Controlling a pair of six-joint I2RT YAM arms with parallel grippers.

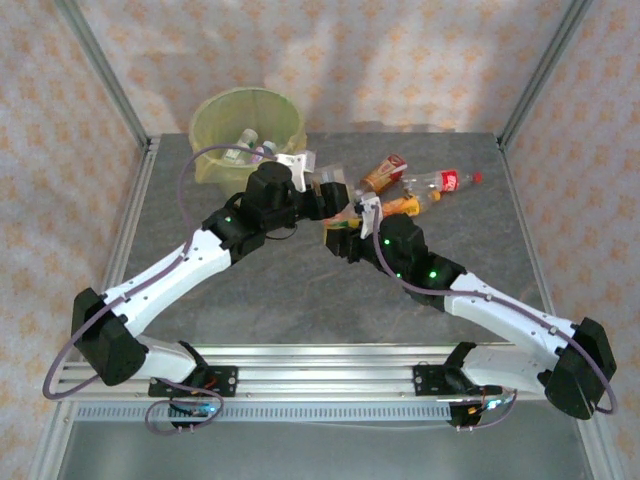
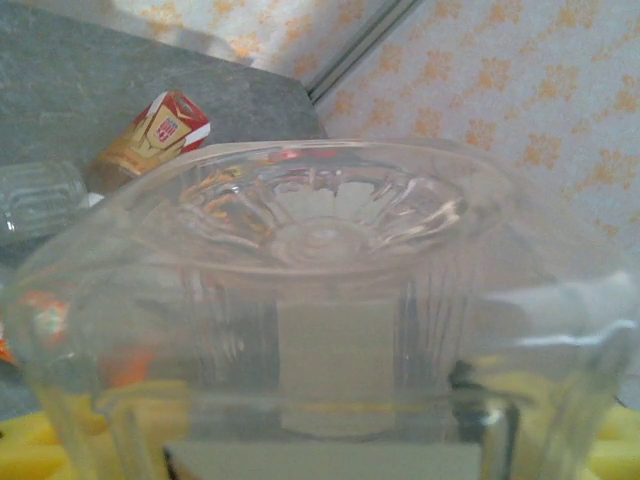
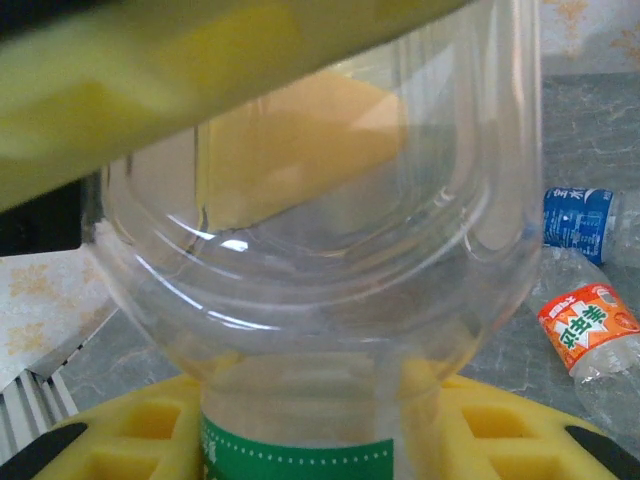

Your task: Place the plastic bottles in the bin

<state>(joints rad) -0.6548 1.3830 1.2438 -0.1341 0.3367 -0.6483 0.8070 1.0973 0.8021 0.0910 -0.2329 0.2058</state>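
A clear plastic bottle with a green label hangs between both arms above the table's middle. My right gripper is shut on it near the label, with a yellow pad on each side. My left gripper has the bottle's ribbed base between its yellow pads, which lie against its sides. From above, the left gripper and right gripper meet right of the bin. The bin holds a few bottles. On the table lie a brown-and-red bottle, a clear red-labelled one and an orange one.
A blue-labelled bottle and an orange-labelled one lie on the grey table beyond the right gripper. Metal frame posts and patterned walls enclose the table at the back and sides.
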